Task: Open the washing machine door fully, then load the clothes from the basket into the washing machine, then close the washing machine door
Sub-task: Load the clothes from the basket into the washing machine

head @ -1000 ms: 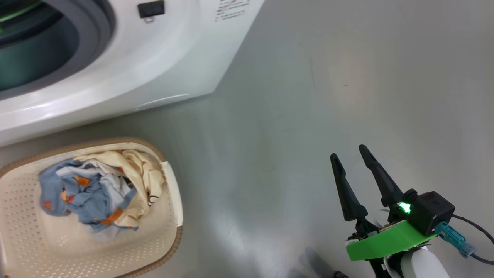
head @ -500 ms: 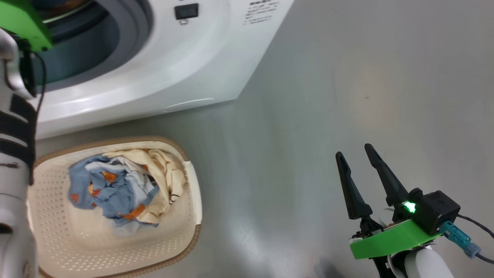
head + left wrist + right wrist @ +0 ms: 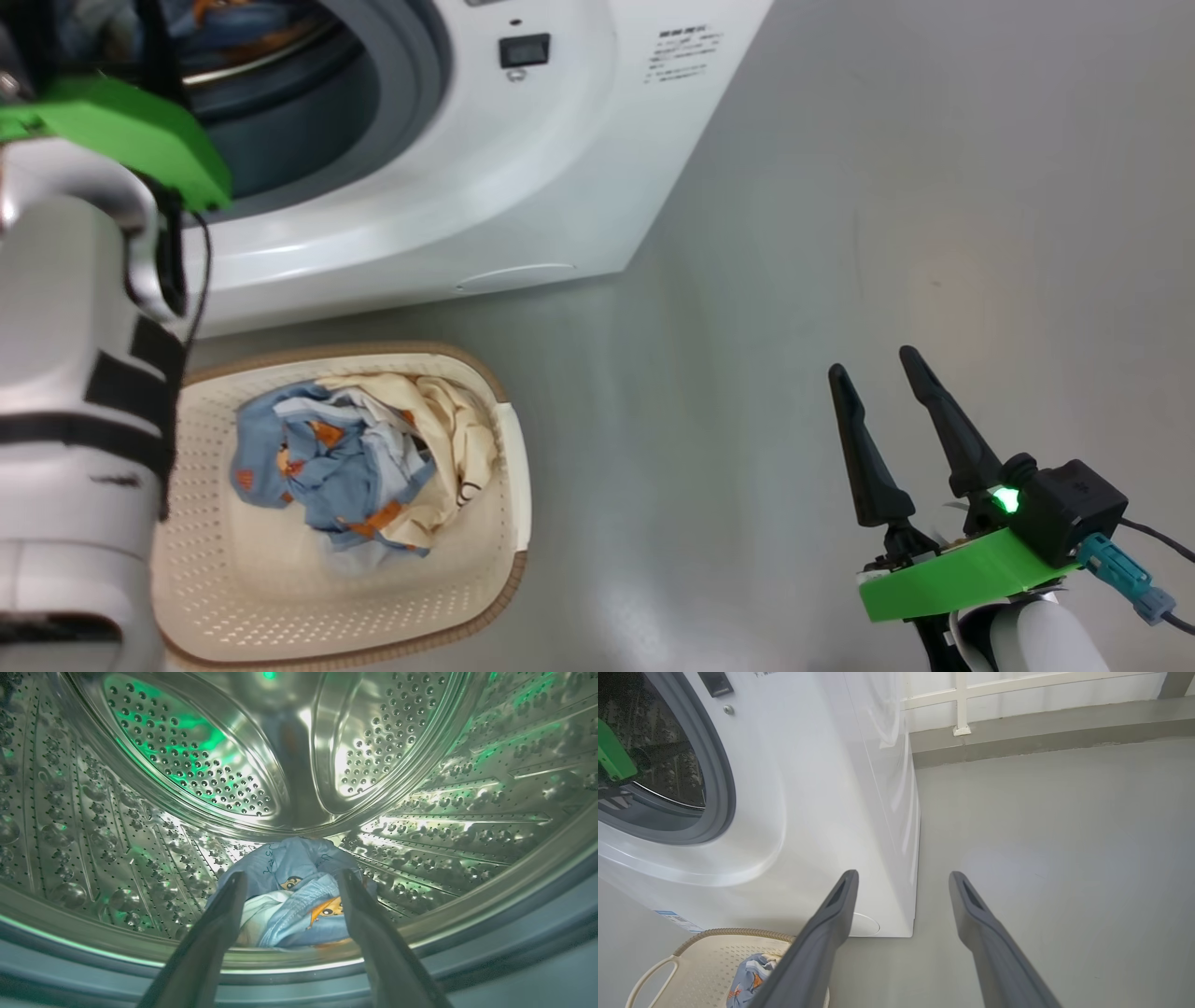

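Note:
The white washing machine (image 3: pixel 485 177) stands with its drum mouth uncovered; the washing machine door is out of view. My left arm (image 3: pixel 84 373) reaches into the drum (image 3: pixel 420 812). There my left gripper (image 3: pixel 293 873) is open, and a light blue printed garment (image 3: pixel 299 900) lies loose on the drum floor just beyond its fingertips. The basket (image 3: pixel 509 485) sits on the floor in front of the machine, holding more clothes (image 3: pixel 327 467), light blue and cream. My right gripper (image 3: pixel 873 369) hovers open and empty over the floor, well right of the basket (image 3: pixel 705 961).
Grey floor (image 3: pixel 887 187) spreads to the right of the machine. In the right wrist view a low ledge with a white railing (image 3: pixel 962 704) runs behind the machine. The grey rubber gasket (image 3: pixel 411 103) rings the drum mouth.
The head camera has swung left, so the machine and basket sit further right in the picture and my left arm has come into it. The basket's clothes have not moved; my right gripper has shifted a little.

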Motion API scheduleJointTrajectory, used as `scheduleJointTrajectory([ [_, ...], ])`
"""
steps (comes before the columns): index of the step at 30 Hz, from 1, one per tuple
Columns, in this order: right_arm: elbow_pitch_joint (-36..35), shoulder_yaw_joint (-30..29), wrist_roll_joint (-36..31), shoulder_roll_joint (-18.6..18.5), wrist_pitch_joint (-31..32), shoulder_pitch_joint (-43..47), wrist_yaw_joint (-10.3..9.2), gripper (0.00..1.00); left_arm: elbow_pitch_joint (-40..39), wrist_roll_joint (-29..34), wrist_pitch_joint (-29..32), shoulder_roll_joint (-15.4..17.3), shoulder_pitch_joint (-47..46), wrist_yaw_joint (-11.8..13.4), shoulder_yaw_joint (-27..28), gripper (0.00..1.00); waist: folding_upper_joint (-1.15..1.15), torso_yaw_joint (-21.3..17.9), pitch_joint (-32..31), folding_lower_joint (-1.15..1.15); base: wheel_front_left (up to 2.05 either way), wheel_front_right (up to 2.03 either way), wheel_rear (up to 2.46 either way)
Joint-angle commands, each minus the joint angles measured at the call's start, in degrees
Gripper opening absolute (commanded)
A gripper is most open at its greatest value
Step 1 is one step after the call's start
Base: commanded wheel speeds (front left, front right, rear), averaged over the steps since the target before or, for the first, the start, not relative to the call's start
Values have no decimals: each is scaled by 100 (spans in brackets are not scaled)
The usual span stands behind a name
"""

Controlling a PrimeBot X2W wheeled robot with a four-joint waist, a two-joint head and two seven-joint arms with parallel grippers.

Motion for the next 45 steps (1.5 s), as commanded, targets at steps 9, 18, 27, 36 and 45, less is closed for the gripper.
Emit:
scheduleJointTrajectory([
  [9,-127,0,-76,-54,-27,161,9,100,-889,-51,-37,22,938,-84,99,100,0,283,-404,0,0,0,0],
  [18,-124,-117,-82,-126,-27,373,9,100,-1771,-154,-37,-191,2304,-240,78,100,0,457,-906,0,0,0,0],
  [27,-140,-237,-56,-154,-27,636,9,100,-2459,-202,-37,-346,3551,-278,5,100,0,551,-1435,0,0,0,0],
  [36,-161,-325,-35,-206,-27,894,9,100,-2945,-192,-37,-431,4575,-118,50,100,0,668,-1898,0,0,0,0],
  [45,-121,-306,-11,-265,-27,1016,9,100,-3532,28,-37,-436,5410,85,130,100,0,651,-2144,0,0,0,0],
])
